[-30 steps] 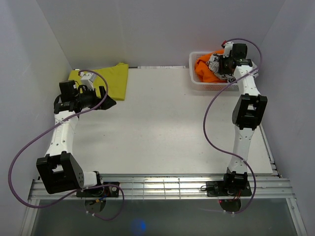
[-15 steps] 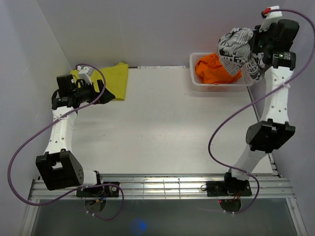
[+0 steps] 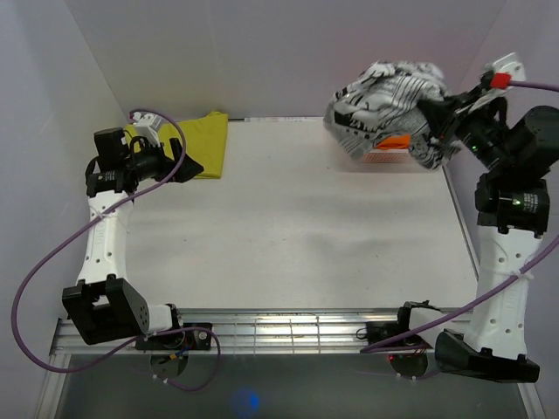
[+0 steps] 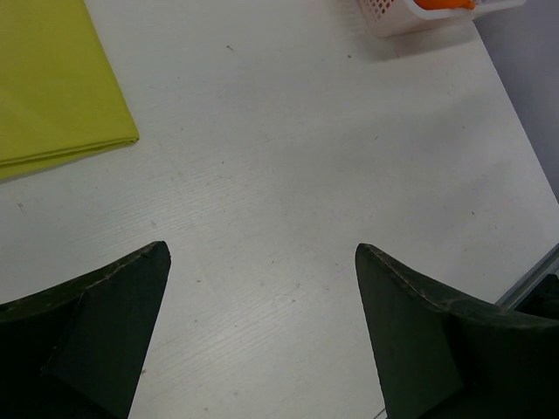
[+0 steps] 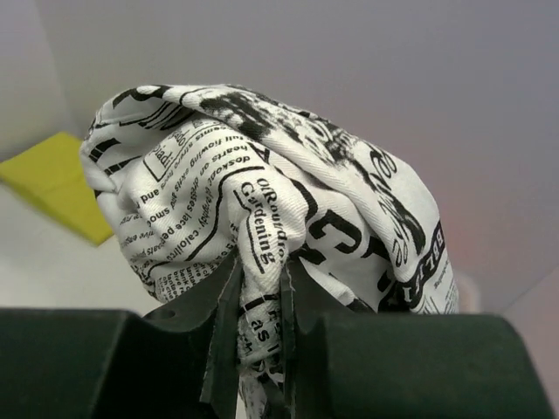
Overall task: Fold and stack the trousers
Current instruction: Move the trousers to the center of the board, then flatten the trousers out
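Over the counter's [image 3: 288, 227] far-right corner, above the basket [image 4: 397, 19], the newspaper-print trousers [image 3: 384, 96] hang bunched, no long axis showing, pinched in my right claw [image 5: 258, 340]. My left claw [image 4: 260, 262], spread wide, hovers well apart by the folded yellow trousers [image 3: 205, 144].

A flat white tabletop [image 3: 288, 227] with a faint wood grain fills the middle of the top view, and plain pale grey walls [image 3: 262, 52] close it in at the left, the far side and the right. A white plastic lattice basket [image 3: 371, 158] stands in the table's far right corner, close to the right wall, and only part of its near wall shows. In the left wrist view its corner [image 4: 389, 16] shows at the top edge, casting a soft shadow on the tabletop [image 4: 288, 175]. A silver slotted metal rail [image 3: 288, 332] runs along the table's near edge, and a narrow metal strip [image 3: 476, 262] borders the right side. Below the rail lies a dark grey glossy surface [image 3: 332, 393] with a small blue glint [image 3: 247, 401].
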Robot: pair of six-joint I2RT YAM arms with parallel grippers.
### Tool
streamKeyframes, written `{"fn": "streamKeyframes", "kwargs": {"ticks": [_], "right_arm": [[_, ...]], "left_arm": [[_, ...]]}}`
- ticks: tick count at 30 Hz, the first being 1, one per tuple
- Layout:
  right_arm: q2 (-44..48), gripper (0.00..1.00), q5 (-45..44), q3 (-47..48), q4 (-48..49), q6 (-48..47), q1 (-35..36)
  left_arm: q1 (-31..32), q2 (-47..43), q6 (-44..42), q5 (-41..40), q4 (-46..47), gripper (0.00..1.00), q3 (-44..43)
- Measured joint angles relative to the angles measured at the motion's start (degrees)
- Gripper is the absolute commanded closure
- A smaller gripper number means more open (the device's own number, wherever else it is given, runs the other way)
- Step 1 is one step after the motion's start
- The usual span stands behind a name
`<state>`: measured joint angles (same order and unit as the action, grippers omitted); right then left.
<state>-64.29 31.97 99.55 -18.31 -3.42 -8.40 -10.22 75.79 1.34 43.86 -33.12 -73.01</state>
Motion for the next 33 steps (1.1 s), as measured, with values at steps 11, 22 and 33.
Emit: {"fn": "streamKeyframes", "kwargs": {"ticks": [11,22,33], "right_arm": [[-5.7,0.86,7.0,-41.1,-2.3,11.6,19.0],[-21.5,0.22,4.9,-30.7,-5.3,7.6,17.2],[-17.7,0.20,-13.0,-44.7,-17.1,-14.8,16.4]], "left_arm": [[0.0,-4.9,-11.9,7.3,-4.3,0.02,1.3],[22.6,-1.3,-22.9,-0.1,-5.4,0.02,6.3],[51.2,15.1,-31.5,-23.0,1.0,0.05,18.6]]}}
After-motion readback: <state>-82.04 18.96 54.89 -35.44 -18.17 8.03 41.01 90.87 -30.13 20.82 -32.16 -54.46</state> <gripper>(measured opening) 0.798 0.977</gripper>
